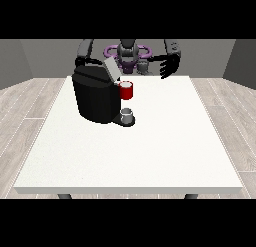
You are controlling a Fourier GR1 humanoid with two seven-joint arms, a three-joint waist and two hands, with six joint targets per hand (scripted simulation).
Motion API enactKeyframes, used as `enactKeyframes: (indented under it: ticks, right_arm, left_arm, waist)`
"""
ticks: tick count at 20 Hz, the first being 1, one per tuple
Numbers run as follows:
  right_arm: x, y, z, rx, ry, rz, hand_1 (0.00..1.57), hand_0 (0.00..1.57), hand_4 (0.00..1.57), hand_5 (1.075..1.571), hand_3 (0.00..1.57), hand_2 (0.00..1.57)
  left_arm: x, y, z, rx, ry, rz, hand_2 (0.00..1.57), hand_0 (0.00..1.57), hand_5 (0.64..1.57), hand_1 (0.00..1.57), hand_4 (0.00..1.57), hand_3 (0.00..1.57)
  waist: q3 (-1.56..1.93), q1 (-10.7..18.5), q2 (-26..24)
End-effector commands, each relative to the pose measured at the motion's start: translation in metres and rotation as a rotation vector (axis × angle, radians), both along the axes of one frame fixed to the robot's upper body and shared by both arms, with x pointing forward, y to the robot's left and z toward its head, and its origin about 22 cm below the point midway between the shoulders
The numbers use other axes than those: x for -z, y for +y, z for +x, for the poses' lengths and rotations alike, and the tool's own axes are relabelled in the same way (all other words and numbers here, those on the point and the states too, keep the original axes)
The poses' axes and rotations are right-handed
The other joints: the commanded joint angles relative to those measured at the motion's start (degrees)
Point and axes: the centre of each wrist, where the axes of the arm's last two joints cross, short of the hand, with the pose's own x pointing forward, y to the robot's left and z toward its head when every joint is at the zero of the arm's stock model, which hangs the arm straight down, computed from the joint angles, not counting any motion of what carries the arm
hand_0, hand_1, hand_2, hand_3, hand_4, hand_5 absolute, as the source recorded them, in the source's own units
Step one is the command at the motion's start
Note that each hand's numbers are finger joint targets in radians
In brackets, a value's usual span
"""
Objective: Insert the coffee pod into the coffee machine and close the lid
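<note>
Coffee machine (95, 98): black body, standing on the white table (150, 151) toward the view's left. Its lid (111, 69) is raised and tilted back, so the closing step is not yet done. A red thing at the machine (126, 90) sits at the front of the machine, just under the lid.

Pod: the red thing, already in the machine's holder. A small grey thing (143, 66) shows behind the machine and off to its right, beyond the table's far edge. It is pale, squat and roughly cylindrical, and in my judgement it is part of the robot's body, not the pod. A second grey cup-shaped thing (127, 114) rests on the machine's low front base (probably a cup, not the pod).

Hand at the view's right (168, 67): raised, released, fingers spread and pointing down, holding nothing. It is near the small grey thing but apart from it. The other hand is hidden behind the machine, so its state cannot be told.

Step in hand, as judged: closing the lid. Recommended practice is to bring a hand to the raised lid and push it shut.
</note>
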Motion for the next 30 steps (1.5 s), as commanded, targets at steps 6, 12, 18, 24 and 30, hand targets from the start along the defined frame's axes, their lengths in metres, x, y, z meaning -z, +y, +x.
enactKeyframes:
  ticks: [6, 12, 18, 24, 30]
  right_arm:
    - [-0.037, 0.067, -0.010, -0.130, -0.010, -0.034, 0.00, 0.00, 0.27, 1.571, 0.00, 0.00]
    - [-0.092, 0.070, 0.004, -0.123, -0.169, -0.104, 0.00, 0.00, 0.20, 1.571, 0.00, 0.00]
    - [-0.125, 0.090, 0.025, -0.055, -0.284, -0.143, 0.00, 0.00, 0.44, 1.571, 0.00, 0.00]
    - [-0.155, 0.100, 0.052, 0.007, -0.335, -0.171, 0.00, 0.00, 0.27, 1.571, 0.00, 0.00]
    - [-0.145, 0.121, 0.058, 0.039, -0.357, -0.273, 0.00, 0.00, 0.23, 1.571, 0.00, 0.00]
  left_arm:
    - [0.082, 0.050, -0.100, -0.137, 0.252, -0.081, 0.00, 0.00, 1.571, 0.00, 0.26, 0.00]
    - [0.091, 0.066, -0.128, -0.124, 0.274, -0.096, 0.00, 0.00, 1.571, 0.00, 0.34, 0.00]
    - [0.070, 0.034, -0.104, -0.066, 0.065, -0.159, 0.00, 0.00, 1.571, 0.00, 0.30, 0.00]
    - [0.048, 0.034, -0.094, -0.014, -0.004, -0.179, 0.00, 0.00, 1.571, 0.00, 0.18, 0.00]
    - [0.042, 0.019, -0.096, 0.013, -0.064, -0.182, 0.00, 0.00, 1.571, 0.00, 0.20, 0.00]
  waist:
    - [0.04, -1.44, -15.57]
    - [0.09, 0.08, -14.12]
    - [0.10, 3.98, -2.50]
    - [0.10, 7.22, 2.51]
    - [0.10, 8.93, 5.76]
